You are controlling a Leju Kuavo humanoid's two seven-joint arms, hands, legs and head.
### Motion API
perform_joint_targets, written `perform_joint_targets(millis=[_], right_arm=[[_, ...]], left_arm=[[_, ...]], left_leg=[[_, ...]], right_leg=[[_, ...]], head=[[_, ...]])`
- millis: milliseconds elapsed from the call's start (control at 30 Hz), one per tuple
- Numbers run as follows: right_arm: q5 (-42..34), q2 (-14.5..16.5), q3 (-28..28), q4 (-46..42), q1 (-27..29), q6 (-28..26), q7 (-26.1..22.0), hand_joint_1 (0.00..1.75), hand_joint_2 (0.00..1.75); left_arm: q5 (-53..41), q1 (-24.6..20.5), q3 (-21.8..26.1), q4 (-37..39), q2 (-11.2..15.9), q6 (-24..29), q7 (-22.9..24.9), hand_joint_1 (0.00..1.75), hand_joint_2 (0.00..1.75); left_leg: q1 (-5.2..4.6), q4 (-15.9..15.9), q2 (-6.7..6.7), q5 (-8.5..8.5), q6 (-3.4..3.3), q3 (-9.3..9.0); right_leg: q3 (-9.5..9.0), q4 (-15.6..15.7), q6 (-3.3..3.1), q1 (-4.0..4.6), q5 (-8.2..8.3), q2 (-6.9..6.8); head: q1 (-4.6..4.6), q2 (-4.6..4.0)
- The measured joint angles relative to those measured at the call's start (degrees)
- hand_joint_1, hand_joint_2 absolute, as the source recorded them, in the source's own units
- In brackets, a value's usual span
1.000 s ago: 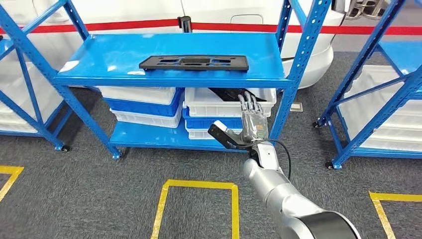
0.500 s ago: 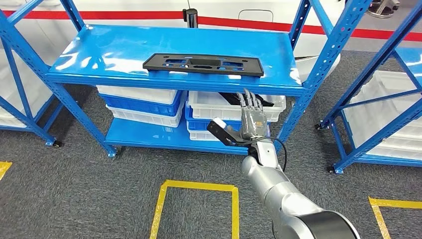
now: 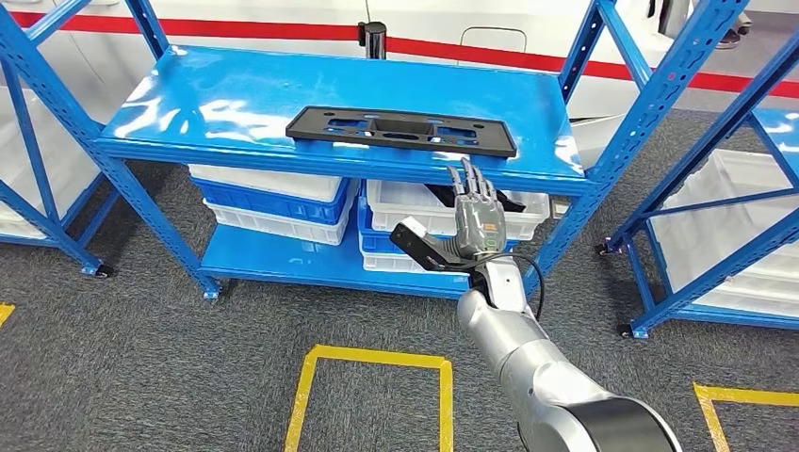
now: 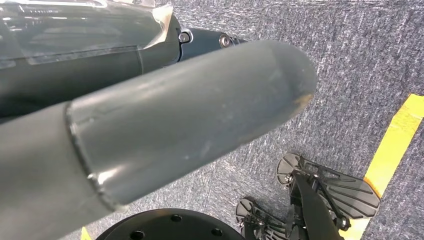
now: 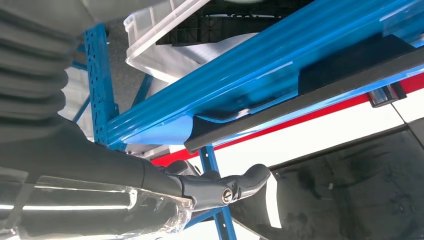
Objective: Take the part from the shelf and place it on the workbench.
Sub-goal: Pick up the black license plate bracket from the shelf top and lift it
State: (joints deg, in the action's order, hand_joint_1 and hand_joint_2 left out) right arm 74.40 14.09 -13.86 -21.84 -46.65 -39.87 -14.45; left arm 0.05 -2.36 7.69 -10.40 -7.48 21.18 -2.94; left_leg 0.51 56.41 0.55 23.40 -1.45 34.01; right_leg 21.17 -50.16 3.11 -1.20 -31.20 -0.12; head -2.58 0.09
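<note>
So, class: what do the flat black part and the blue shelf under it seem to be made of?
Black part: probably moulded plastic, matte, with cut-out openings and no glare. Blue shelf: likely painted sheet metal, glossy, with bright reflections and perforated uprights.

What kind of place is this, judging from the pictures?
Probably a factory or warehouse work area: blue steel shelving holding a black part, stacked white and blue storage bins, and yellow tape markings on the grey carpeted floor.
</note>
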Motion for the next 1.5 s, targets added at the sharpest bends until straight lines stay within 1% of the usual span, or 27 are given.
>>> perform_joint_targets(millis=[433, 567, 833, 967, 1100, 1167, 1233, 1300, 1333, 1400, 1433, 1467, 1500], right_arm=[[0.76, 0.09, -0.47, -0.02, 0.00, 0.00, -0.01, 0.00, 0.00], [0.96, 0.30, -0.47, -0.02, -0.04, 0.00, -0.30, 0.00, 1.75], [3.17, 0.77, -0.47, -0.01, -0.06, 0.00, -0.07, 0.00, 1.75], [4.33, 0.77, -0.47, -0.09, -0.04, 0.00, 0.19, 0.00, 0.00], [5.00, 0.76, -0.47, -0.54, 0.06, 0.00, -0.02, 0.00, 0.00], [5.07, 0.78, -0.47, -0.79, 0.12, 0.00, -0.38, 0.00, 0.00], [5.09, 0.82, -0.47, -1.07, 0.16, 0.00, -0.78, 0.00, 0.00], [5.17, 0.94, -0.47, -1.17, 0.16, 0.00, -0.97, 0.00, 0.00], [5.25, 1.03, -0.47, -1.18, 0.16, 0.00, -0.99, 0.00, 0.00], [5.38, 1.28, -0.47, -1.23, 0.14, 0.00, -0.98, 0.00, 0.00], [5.43, 1.39, -0.47, -1.28, 0.10, 0.00, -0.97, 0.00, 0.00], [5.44, 1.51, -0.47, -1.32, -0.03, 0.00, -0.97, 0.00, 0.00], [5.45, 1.58, -0.47, -1.35, -0.15, 0.00, -0.97, 0.00, 0.00]], left_arm=[[0.16, 0.00, 0.64, 0.00, 0.00, 0.25, -0.13, 0.00, 0.00], [0.37, 0.00, 0.83, 0.00, -0.01, 0.39, -0.26, 0.00, 0.00], [0.36, 0.00, 1.25, 0.00, -0.02, 0.54, -0.43, 0.00, 0.00], [0.18, 0.00, 1.63, 0.00, -0.02, 0.69, -0.81, 0.00, 0.00], [-0.23, 0.00, 1.86, 0.00, -0.02, 1.38, -1.03, 0.00, 0.00], [-0.37, 0.00, 1.92, 0.00, -0.01, 1.68, -1.08, 0.00, 0.00], [-0.48, -0.01, 2.01, 0.00, 0.00, 2.02, -1.07, 0.00, 0.00], [-0.49, -0.01, 2.18, 0.00, 0.02, 2.34, -0.96, 0.00, 0.00], [-0.46, -0.02, 2.27, 0.00, 0.03, 2.55, -0.88, 0.00, 0.00], [-0.34, -0.05, 2.41, -0.02, 0.08, 2.97, -0.70, 0.00, 0.00], [-0.28, -0.04, 2.48, -0.04, 0.10, 3.22, -0.65, 0.00, 0.00], [-0.25, -0.05, 2.58, -0.07, 0.13, 3.44, -0.60, 0.00, 0.00], [-0.23, -0.06, 2.68, -0.09, 0.14, 3.68, -0.57, 0.00, 0.00]], left_leg=[[-0.10, -0.14, 0.00, 0.04, -0.08, -0.23], [-0.11, -0.19, 0.00, 0.04, -0.08, -0.29], [-0.11, -0.27, 0.00, 0.04, -0.07, -0.34], [-0.11, -0.28, -0.01, 0.04, -0.07, -0.35], [-0.17, -0.25, -0.01, 0.06, -0.09, -0.35], [-0.32, -0.19, -0.01, 0.12, -0.19, -0.37], [-0.51, -0.16, -0.01, 0.28, -0.42, -0.38], [-0.80, -0.13, -0.01, 0.53, -0.83, -0.38], [-0.94, -0.19, -0.01, 0.72, -1.11, -0.31], [-1.05, -0.46, 0.06, 1.05, -1.82, -0.59], [-1.03, -0.68, 0.10, 1.20, -2.18, -0.96], [-1.01, -0.84, 0.12, 1.31, -2.53, -1.46], [-1.02, -0.98, 0.15, 1.43, -2.81, -1.90]], right_leg=[[-0.13, 0.05, 0.07, -0.06, 0.04, -0.02], [-0.15, 0.05, 0.07, -0.06, 0.04, -0.02], [-0.16, 0.06, 0.07, -0.06, 0.04, -0.02], [-0.16, 0.06, 0.07, -0.06, 0.04, -0.02], [-0.15, 0.09, 0.10, -0.10, 0.06, -0.02], [-0.13, 0.17, 0.23, -0.31, 0.08, -0.02], [-0.12, 0.24, 0.43, -0.60, 0.06, -0.02], [-0.12, 0.36, 0.76, -0.87, 0.00, -0.02], [-0.38, 0.26, 1.05, -1.00, 0.06, 0.00], [-0.69, -0.24, 1.58, -1.18, 0.10, 0.03], [-0.67, -1.02, 1.65, -1.23, -0.11, 0.04], [0.34, -2.83, 1.39, -1.20, -0.80, 0.04], [2.32, -6.15, 0.92, -1.15, -1.93, 0.05]], head=[[-0.02, 0.00], [-0.02, 0.00], [-0.02, 0.00], [-0.02, 0.00], [-0.02, 0.00], [-0.03, 0.00], [-0.02, 0.00], [-0.02, 0.00], [-0.04, 0.00], [-0.06, 0.01], [-0.03, 0.01], [0.03, 0.01], [0.14, 0.01]])
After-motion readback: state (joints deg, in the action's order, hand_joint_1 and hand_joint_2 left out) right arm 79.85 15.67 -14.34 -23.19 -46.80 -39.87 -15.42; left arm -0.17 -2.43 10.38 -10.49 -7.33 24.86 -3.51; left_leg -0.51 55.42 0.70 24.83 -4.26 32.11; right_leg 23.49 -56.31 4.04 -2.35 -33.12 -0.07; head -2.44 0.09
